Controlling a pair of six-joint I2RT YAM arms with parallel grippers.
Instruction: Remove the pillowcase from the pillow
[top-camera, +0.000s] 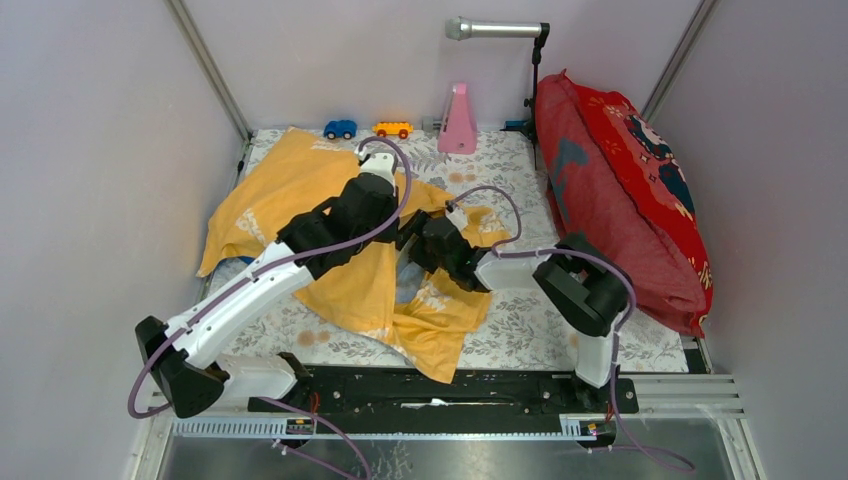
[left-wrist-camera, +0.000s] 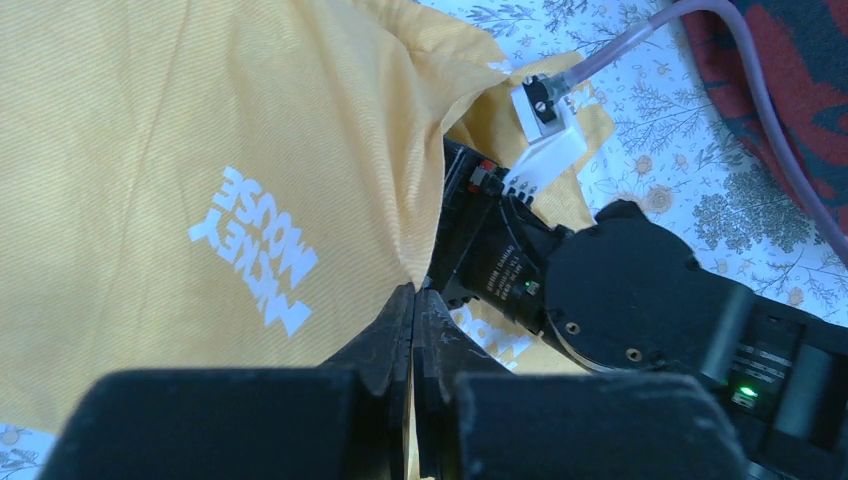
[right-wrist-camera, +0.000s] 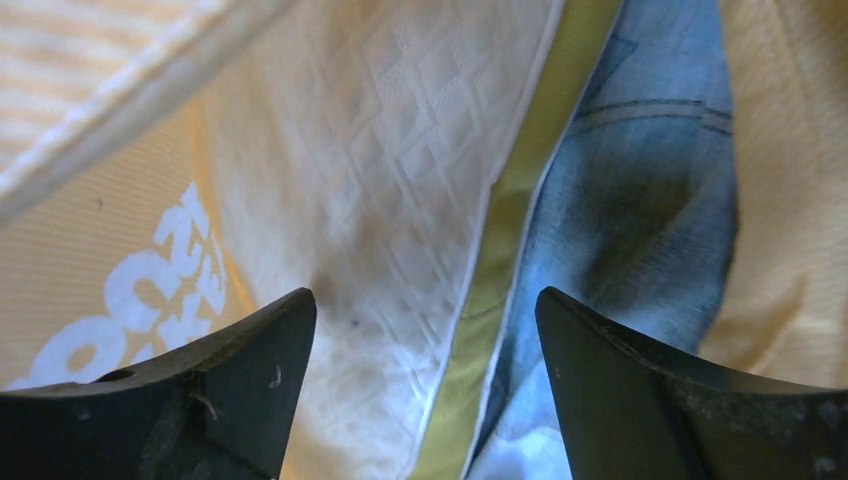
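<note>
The orange-yellow pillowcase (top-camera: 290, 185) lies crumpled over the left and middle of the table, with white lettering showing in the left wrist view (left-wrist-camera: 200, 130). My left gripper (left-wrist-camera: 413, 300) is shut, pinching a fold of this fabric; in the top view it sits mid-table (top-camera: 400, 232). My right gripper (right-wrist-camera: 418, 305) is open at the case's opening (top-camera: 415, 258). Between its fingers I see the cream quilted pillow (right-wrist-camera: 380, 170), its yellow-green edge band (right-wrist-camera: 510, 220) and the pillow's blue side (right-wrist-camera: 640, 180). Most of the pillow is hidden under the fabric.
A red patterned cushion (top-camera: 620, 190) leans along the right wall. A pink object (top-camera: 458, 120), a blue toy car (top-camera: 340, 129) and an orange toy car (top-camera: 392, 129) stand at the back edge. The right arm's wrist (left-wrist-camera: 620, 290) sits close beside my left gripper.
</note>
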